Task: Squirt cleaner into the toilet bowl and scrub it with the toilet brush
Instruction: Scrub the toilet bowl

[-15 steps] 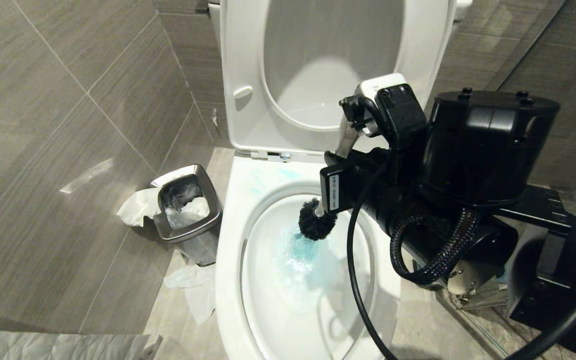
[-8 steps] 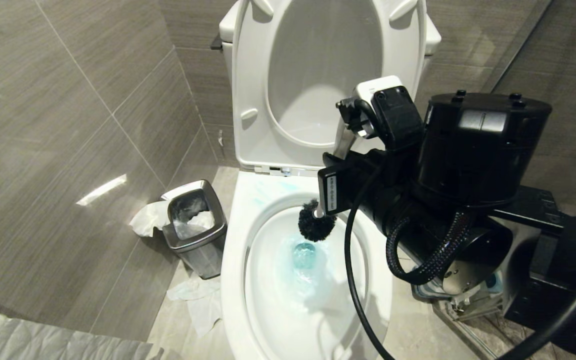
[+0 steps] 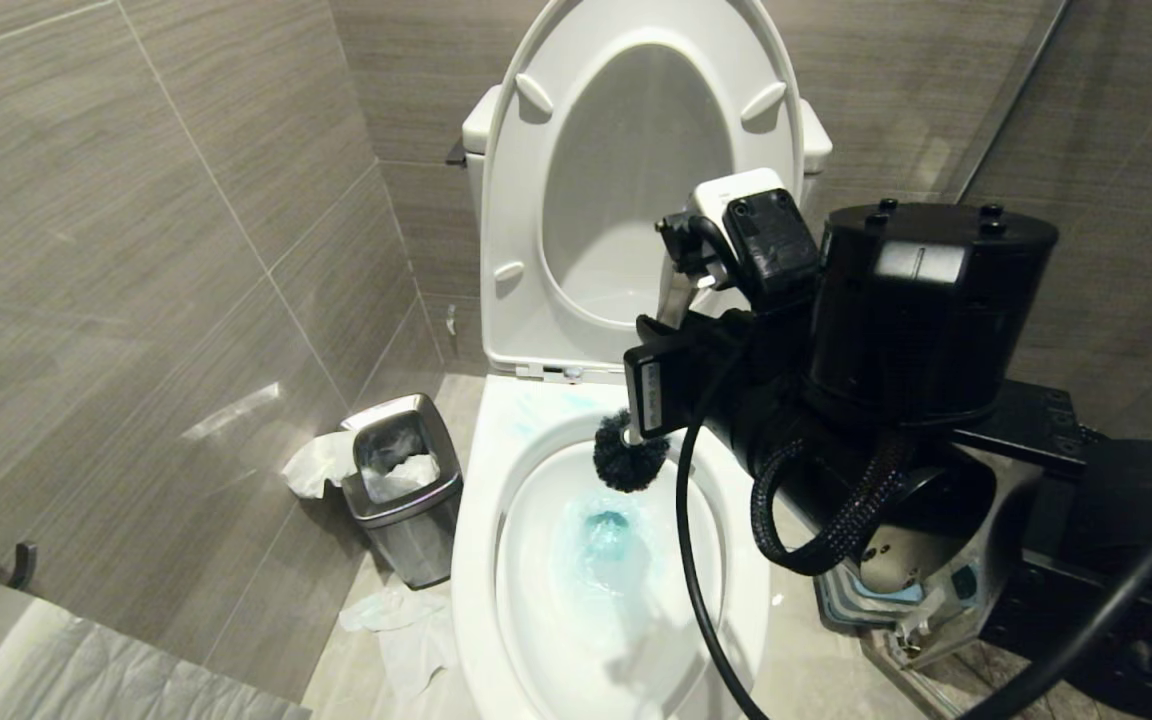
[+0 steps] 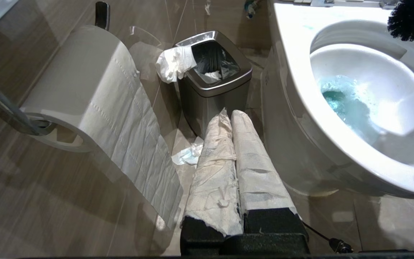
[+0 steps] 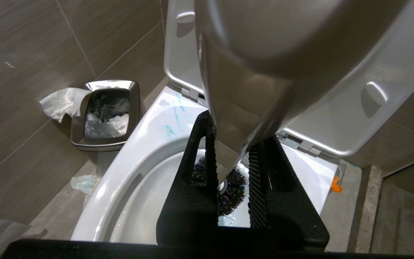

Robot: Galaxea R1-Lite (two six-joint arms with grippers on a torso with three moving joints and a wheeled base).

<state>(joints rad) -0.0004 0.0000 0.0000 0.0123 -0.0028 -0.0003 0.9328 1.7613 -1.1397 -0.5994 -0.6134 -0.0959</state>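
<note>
We see the toilet brush [image 3: 630, 458], a shiny metal stick with a dark bristle head, hanging just over the back rim of the glossy white toilet bowl [image 3: 481, 520], above the turquoise-blue cleaner [image 3: 604, 535]. We judge wet bristles could drip onto that rim. Our right claw [image 5: 233, 172] grasps the stick, angled down from the bowl's right edge; the paper-wrapped left claw [image 4: 233, 144] is clenched, empty, low beside the bowl's left wall.

Glossy white ceramic toilet bowl [image 3: 481, 530]; brushed steel waste bin [image 3: 406, 500] lower left; matt, probably stone, grey wall tiles [image 3: 136, 250].

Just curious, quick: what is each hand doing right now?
Left hand: closed, empty, parked beside the toilet bowl.
Right hand: closed on the toilet brush.
</note>
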